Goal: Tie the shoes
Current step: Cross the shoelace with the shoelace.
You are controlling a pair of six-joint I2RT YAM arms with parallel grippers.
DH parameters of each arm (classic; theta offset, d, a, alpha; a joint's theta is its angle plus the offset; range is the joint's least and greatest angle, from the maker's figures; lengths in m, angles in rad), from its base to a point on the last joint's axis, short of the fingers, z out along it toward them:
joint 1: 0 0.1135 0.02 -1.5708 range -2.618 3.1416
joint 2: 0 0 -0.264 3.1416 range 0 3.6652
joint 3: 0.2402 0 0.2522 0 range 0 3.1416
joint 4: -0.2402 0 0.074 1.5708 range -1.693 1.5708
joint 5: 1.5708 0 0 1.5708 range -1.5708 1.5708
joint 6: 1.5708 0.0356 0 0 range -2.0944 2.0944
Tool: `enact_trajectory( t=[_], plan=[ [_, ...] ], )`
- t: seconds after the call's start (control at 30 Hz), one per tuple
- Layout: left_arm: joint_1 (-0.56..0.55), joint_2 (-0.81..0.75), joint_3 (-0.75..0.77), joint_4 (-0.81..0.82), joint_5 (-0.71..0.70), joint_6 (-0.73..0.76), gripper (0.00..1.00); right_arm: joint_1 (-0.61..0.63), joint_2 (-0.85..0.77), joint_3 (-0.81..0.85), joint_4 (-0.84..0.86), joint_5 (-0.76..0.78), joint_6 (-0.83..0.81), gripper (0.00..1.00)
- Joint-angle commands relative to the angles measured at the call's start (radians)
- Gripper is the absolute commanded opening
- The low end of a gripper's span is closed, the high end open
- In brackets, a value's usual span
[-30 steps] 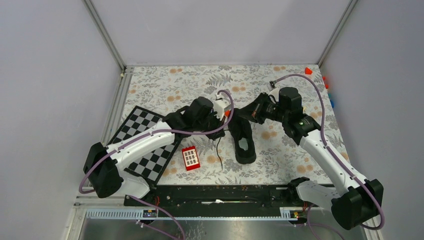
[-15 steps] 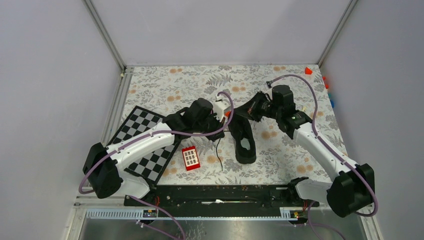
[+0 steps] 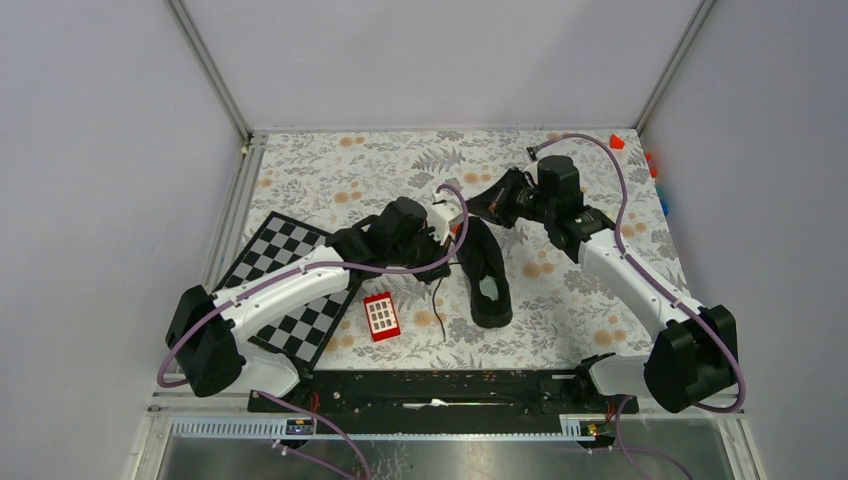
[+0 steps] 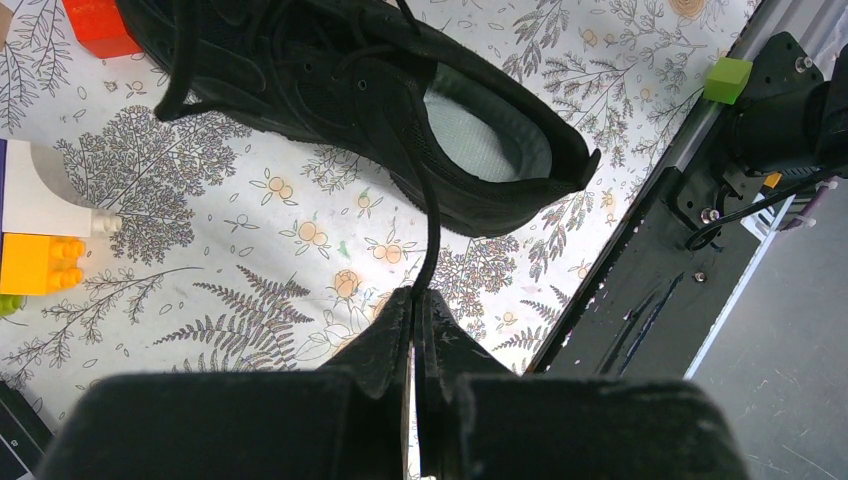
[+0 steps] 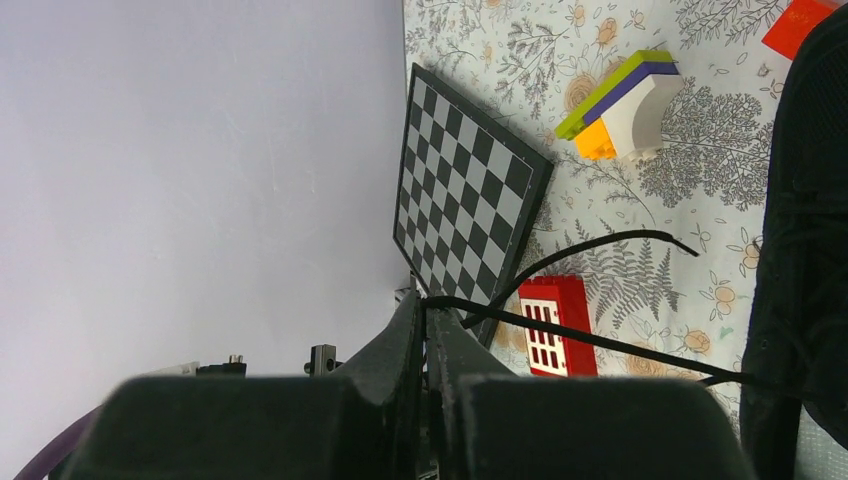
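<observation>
- Your checkerboard point(image 3: 290, 290) lies far left, with the red block point(image 3: 381, 316) just beside its corner.
- Your left gripper point(image 4: 414, 297) is pinched closed on a lace point(image 4: 430, 220) running up to the shoe point(image 4: 330, 90).
- The shoe lies mid-way across the floral mat point(image 3: 330, 170), between both grippers. Its opening holds the pale grey insole point(image 4: 480, 135).
- Your right gripper point(image 5: 424, 308) is clamped on a second lace point(image 5: 600, 345), stretched straight to the shoe.
</observation>
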Motion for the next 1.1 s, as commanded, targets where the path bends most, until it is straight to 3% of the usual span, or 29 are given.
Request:
enact_trajectory(
  t=[0.0,0.17,0.4,0.73,1.07],
  plan=[
    [-0.005,0.000,0.008,0.046,0.003,0.006,0.00,0.006,-0.020,0.018,0.098,-0.017,0.002,0.00],
    [-0.005,0.005,0.015,0.046,-0.009,0.006,0.00,0.007,-0.012,-0.029,0.143,-0.071,0.033,0.00],
    [-0.006,-0.002,0.018,0.067,-0.014,0.005,0.00,0.028,-0.015,-0.054,-0.192,-0.098,-0.181,0.00],
    [-0.027,0.007,0.037,0.048,-0.013,0.013,0.00,0.045,-0.131,-0.092,-0.459,-0.042,-0.377,0.00],
    [-0.045,0.037,0.022,0.095,-0.034,0.065,0.00,0.046,-0.088,-0.056,-0.452,-0.021,-0.386,0.00]
  ],
)
